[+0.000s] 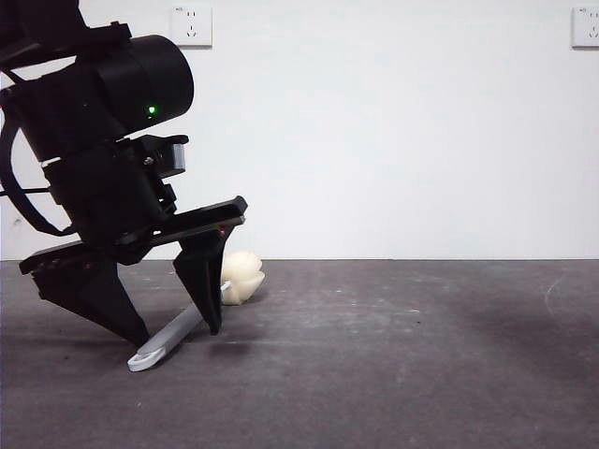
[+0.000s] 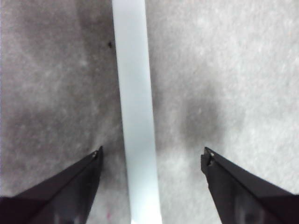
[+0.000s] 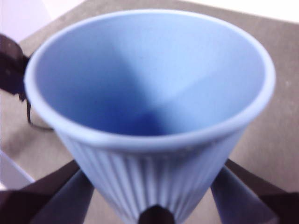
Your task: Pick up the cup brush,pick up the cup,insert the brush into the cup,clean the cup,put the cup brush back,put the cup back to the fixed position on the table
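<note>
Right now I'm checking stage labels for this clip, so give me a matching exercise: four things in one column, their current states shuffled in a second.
1. cup brush
2. cup
3. left gripper
4. sponge head

A. blue, gripped between two jaws
B. cream-yellow, resting on the table
C. open, straddling the grey handle
D. lying on the table, not yet lifted

Pairs: 1-D, 2-A, 3-C, 4-B

A white wall (image 1: 393, 140) stands behind, with one socket (image 1: 191, 25) upper left, another socket (image 1: 585, 26) far right.
</note>
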Controlling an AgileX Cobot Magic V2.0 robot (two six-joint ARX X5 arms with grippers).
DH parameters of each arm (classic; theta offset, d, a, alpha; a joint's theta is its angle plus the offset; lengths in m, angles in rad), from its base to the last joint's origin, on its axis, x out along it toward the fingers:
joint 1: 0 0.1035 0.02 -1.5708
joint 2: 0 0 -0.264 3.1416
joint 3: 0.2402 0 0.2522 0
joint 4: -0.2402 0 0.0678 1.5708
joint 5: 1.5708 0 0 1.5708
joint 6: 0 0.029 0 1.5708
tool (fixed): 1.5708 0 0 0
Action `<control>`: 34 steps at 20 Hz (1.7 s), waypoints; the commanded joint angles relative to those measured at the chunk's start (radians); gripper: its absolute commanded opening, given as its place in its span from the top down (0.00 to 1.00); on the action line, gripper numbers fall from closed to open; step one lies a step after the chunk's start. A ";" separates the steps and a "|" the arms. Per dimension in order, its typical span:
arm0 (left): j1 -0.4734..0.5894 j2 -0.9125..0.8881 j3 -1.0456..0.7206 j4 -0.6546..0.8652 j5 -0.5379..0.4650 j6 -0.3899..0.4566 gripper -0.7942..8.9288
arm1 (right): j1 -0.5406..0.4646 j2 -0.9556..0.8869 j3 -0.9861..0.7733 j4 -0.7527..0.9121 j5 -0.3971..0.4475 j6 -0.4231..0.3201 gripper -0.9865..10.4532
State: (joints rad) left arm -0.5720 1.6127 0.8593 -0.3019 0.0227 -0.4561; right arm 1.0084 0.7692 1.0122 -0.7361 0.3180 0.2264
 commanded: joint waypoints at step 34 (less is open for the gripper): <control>-0.037 -0.784 -0.006 -0.417 0.011 0.166 0.55 | -0.353 0.949 -0.550 1.638 -0.049 -0.137 0.92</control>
State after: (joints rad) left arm -0.6064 0.8314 0.8577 -0.7235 0.0341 -0.3061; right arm 0.6571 1.7103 0.4660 0.8883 0.2691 0.0856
